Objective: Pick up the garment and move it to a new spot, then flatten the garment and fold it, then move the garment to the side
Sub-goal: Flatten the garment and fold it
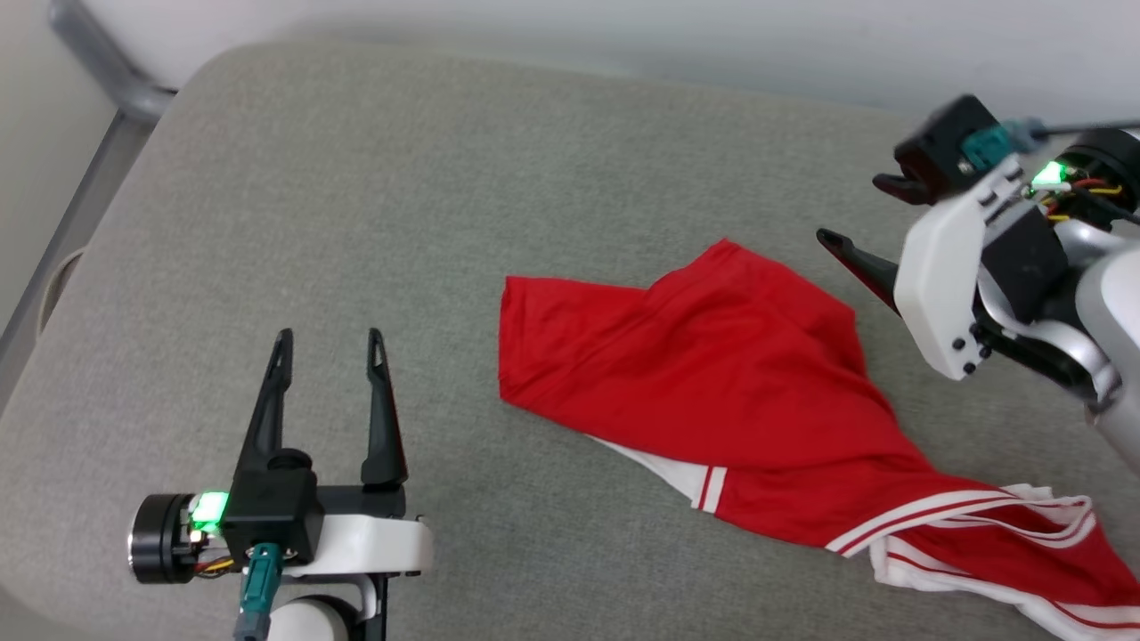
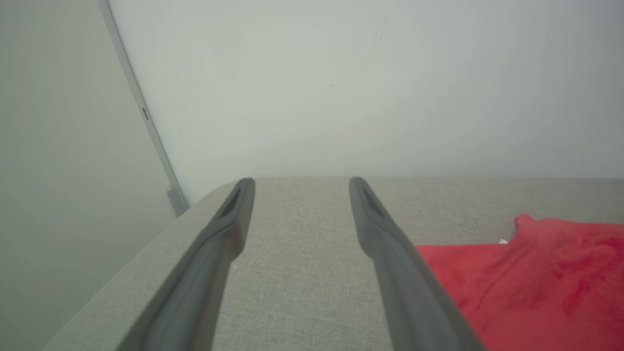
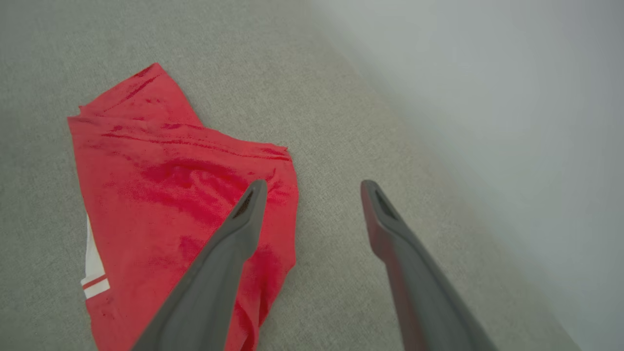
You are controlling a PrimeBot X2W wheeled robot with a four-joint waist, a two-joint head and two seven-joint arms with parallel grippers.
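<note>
Garment point(image 1: 712, 383) lies crumpled on the right half of the grey cushion point(image 1: 356, 178). Its red body is folded over itself and its striped white trim trails toward the near right corner. We judge the step in hand to be the first pick-up, since the cloth sits loose with neither claw touching it.

To do it well, we would take a raised fold rather than a flat patch, so the fingers pinch cloth and do not scrape the upholstery. The peaked fold at the far edge, nearest the right claw point(image 1: 850, 209), looks the easiest bite. We would close on one or two layers only, lift high enough to free the trailing trim, and carry the garment toward the open middle of the cushion, where there is room to spread it.

The right claw hangs beside the far right edge of the garment, rolled on its side, with its fingers spread wide and aimed leftward across the cloth. In the right wrist view, one finger lies over the red fabric point(image 3: 170, 195) and the other over bare cushion.

The left claw point(image 1: 329, 338) hangs raised and level, well to the left of the garment, fingers spread and pointing toward the wall point(image 2: 341, 87).
</note>
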